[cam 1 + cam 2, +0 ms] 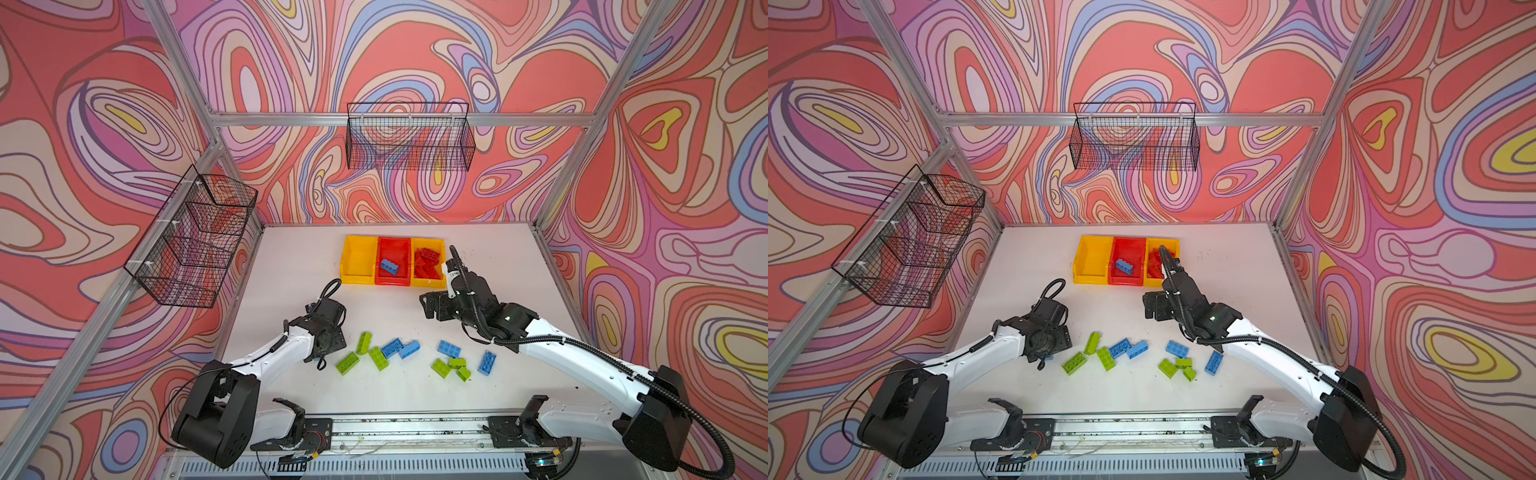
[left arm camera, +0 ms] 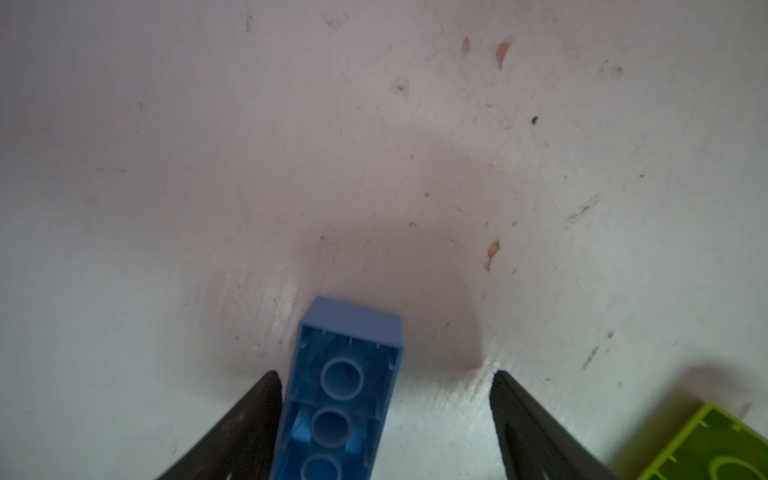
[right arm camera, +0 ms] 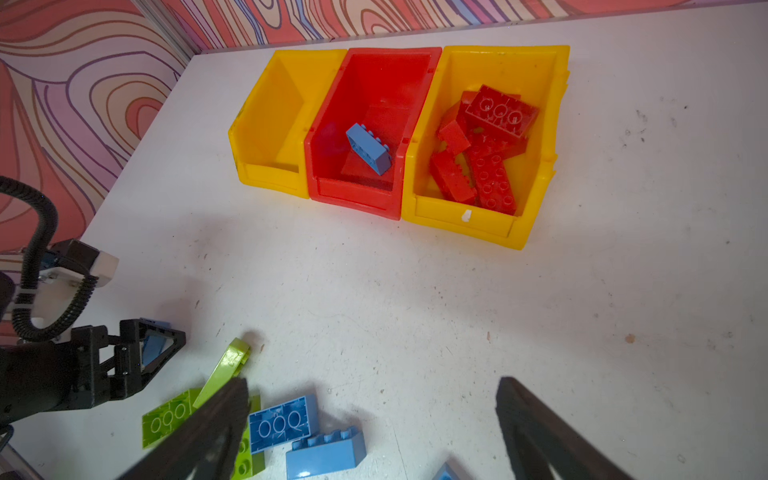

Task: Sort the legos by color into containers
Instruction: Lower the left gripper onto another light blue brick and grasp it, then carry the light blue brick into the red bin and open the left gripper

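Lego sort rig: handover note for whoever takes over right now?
Left gripper: open, jaws astride a blue brick on the table, not yet clamped.
Right gripper: open, empty, above the table before the bins.
Done: red bricks in the right yellow bin; a second blue brick in the red bin.
To do: left yellow bin empty; green bricks and other blue bricks loose on the table.

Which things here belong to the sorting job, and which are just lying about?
Job: blue bricks, green bricks, red bricks, left yellow bin, red bin, right yellow bin.
Lying about: back-wall wire basket, side-wall wire basket.
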`<state>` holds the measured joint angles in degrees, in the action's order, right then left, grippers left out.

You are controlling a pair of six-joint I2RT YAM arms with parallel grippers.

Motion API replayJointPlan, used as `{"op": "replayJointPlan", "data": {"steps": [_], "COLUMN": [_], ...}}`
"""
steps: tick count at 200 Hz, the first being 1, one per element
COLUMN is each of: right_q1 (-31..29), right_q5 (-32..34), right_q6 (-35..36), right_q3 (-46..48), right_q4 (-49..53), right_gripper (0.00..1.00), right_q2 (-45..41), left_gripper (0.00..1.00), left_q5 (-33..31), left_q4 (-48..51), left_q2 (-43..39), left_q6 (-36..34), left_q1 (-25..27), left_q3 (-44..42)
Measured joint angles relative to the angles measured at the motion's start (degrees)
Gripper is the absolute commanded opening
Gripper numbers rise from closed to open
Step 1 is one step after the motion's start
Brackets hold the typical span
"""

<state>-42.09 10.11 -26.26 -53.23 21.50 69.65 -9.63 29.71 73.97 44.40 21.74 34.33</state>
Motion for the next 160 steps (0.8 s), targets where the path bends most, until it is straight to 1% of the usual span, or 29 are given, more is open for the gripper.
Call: {"op": "replayJointPlan", "data": {"steps": [23, 33, 42, 53, 60, 84, 114, 138, 160], "right_q1": [0.00, 0.00, 0.00, 0.00, 0.00, 0.00, 0.00, 0.00, 0.00], "right_q5": [0.37, 0.48, 0.61, 0.70, 0.81, 0.94, 1.29, 2.21, 2.97], "right_q6": [0.00, 0.00, 0.00, 0.00, 0.00, 0.02, 0.00, 0.00, 0.02], "right_q3": [0.59, 0.74, 0.85, 1.05, 1.20, 1.90, 3.04, 4.07, 4.55], "right_q4": [0.00, 0.00, -0.02, -0.09, -0.11, -0.33, -0.46, -0.48, -0.46], "right_gripper": [0.97, 0.97, 0.97, 0.97, 0.97, 0.97, 0.97, 0.97, 0.97], "right_q2": [-0.31, -0.50, -0.68, -0.98, -1.18, -1.44, -1.99, -3.54, -4.83], "left_gripper": [0.42, 0.34, 0.27, 0.26, 0.21, 0.16, 0.15, 0.15, 0.16], "left_q5": [1.03, 1.53, 1.99, 2.10, 2.10, 2.08, 2.03, 1.42, 0.74], "left_q4": [-0.59, -1.05, -1.51, -1.86, -2.08, -2.29, -1.01, 1.22, 1.95], "left_q2": [0.20, 0.61, 1.16, 1.40, 1.44, 2.34, 5.75, 9.99, 15.56], "left_q6": [0.26, 0.15, 0.26, 0.17, 0.17, -0.07, -0.90, -2.23, -3.89], "left_q1": [0.00, 0.00, 0.02, 0.07, 0.07, 0.37, 2.10, 4.52, 6.69], "left_q3": [0.00, -0.02, -0.11, -0.11, -0.09, 0.63, 4.96, 13.86, 25.44]}}
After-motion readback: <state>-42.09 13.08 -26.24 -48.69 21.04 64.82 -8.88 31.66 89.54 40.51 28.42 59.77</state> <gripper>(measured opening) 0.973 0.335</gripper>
